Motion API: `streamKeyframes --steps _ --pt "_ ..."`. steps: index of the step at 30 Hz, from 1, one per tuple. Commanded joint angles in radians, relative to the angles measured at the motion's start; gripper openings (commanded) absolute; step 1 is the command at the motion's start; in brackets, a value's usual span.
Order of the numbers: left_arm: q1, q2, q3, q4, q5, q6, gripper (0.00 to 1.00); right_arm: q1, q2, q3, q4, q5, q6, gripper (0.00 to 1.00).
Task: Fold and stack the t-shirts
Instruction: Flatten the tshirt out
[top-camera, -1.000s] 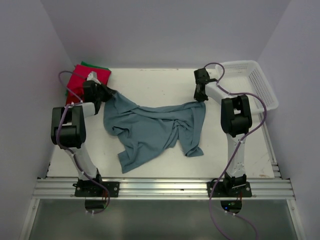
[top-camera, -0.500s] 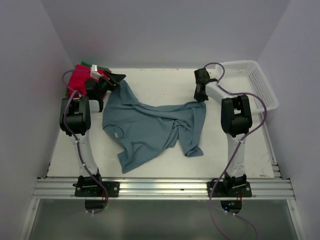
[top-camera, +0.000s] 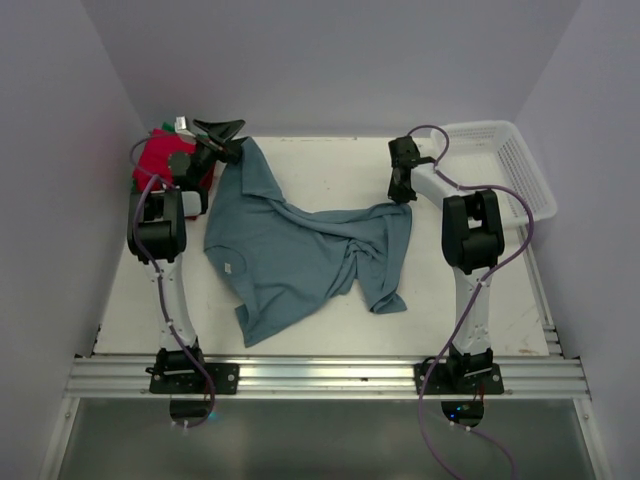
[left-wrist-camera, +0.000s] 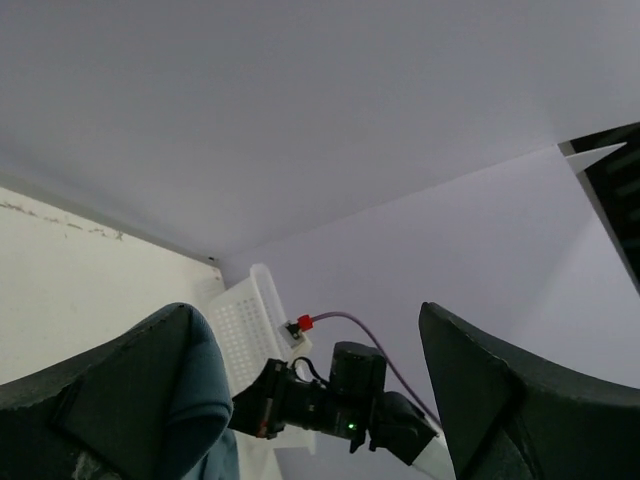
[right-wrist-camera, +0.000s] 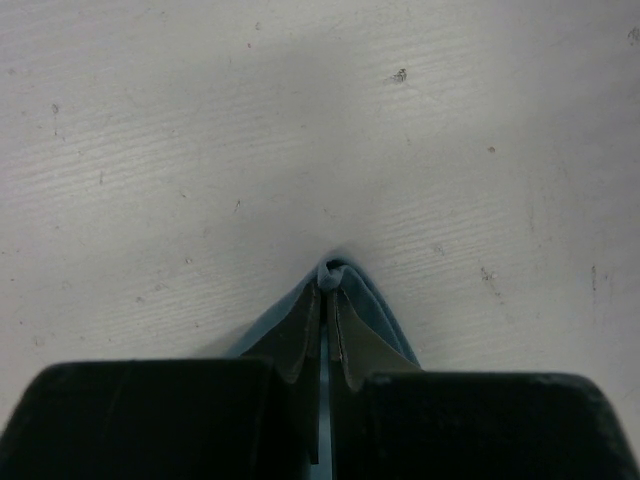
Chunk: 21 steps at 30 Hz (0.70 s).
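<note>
1. The blue-grey t-shirt (top-camera: 300, 250) lay crumpled mid-table (top-camera: 330, 170).
2. The right gripper (top-camera: 403, 197) was clenched on its far right corner.
3. The left gripper (top-camera: 230, 137) hung released, jaws wide, at its far left corner.
4. Folded red t-shirts (top-camera: 155, 160) sat far left.
5. The white mesh basket (top-camera: 535, 170) stood far right, apart from the shirts.

White table (top-camera: 300, 170). Holds crumpled blue-grey t-shirt (top-camera: 300, 255) mid-surface, folded red t-shirts (top-camera: 155, 160) far-left corner. Holds mesh basket (top-camera: 510, 165) far-right.

The unfolded t-shirt (top-camera: 300, 250) is spread across the middle of the table (top-camera: 330, 170). Folded t-shirts (top-camera: 155, 160) are stacked at its far-left corner; the basket (top-camera: 525, 175) is placed at the far-right corner.
</note>
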Motion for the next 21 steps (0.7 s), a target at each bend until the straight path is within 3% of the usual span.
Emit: streamKeyframes --steps 1,5,9,13,15,17,18,19,20,21 --pt "0.003 0.000 0.041 0.433 -0.014 -0.163 1.00 0.000 0.048 0.003 -0.025 -0.035 -0.009 0.00" --pt "0.013 0.017 0.157 0.488 -0.061 -0.255 1.00 0.000 0.048 0.004 -0.028 -0.041 -0.012 0.00" --pt "0.039 0.051 0.399 0.403 -0.118 -0.325 1.00 0.000 0.042 0.001 -0.025 -0.044 -0.014 0.00" --pt "0.073 0.052 0.470 0.416 -0.221 -0.379 1.00 0.000 0.042 0.000 -0.024 -0.049 -0.015 0.00" --pt "0.088 0.028 0.478 0.374 -0.157 -0.352 1.00 0.000 0.042 -0.002 -0.022 -0.054 -0.015 0.00" --pt "0.098 -0.079 0.455 0.210 0.001 -0.207 1.00 0.000 0.045 0.000 -0.024 -0.054 -0.017 0.00" --pt "0.098 -0.143 0.370 -0.075 0.124 -0.080 1.00 0.000 0.045 0.001 -0.022 -0.054 -0.017 0.00" --pt "0.093 -0.218 0.313 -0.271 0.135 0.266 1.00 0.000 0.045 0.001 -0.025 -0.054 -0.018 0.00" --pt "0.084 -0.347 0.274 -0.482 0.111 0.469 1.00 0.000 0.045 0.001 -0.024 -0.054 -0.017 0.00" --pt "0.057 -0.391 0.257 -0.835 -0.008 0.658 1.00 0.000 0.045 0.001 -0.024 -0.054 -0.017 0.00"
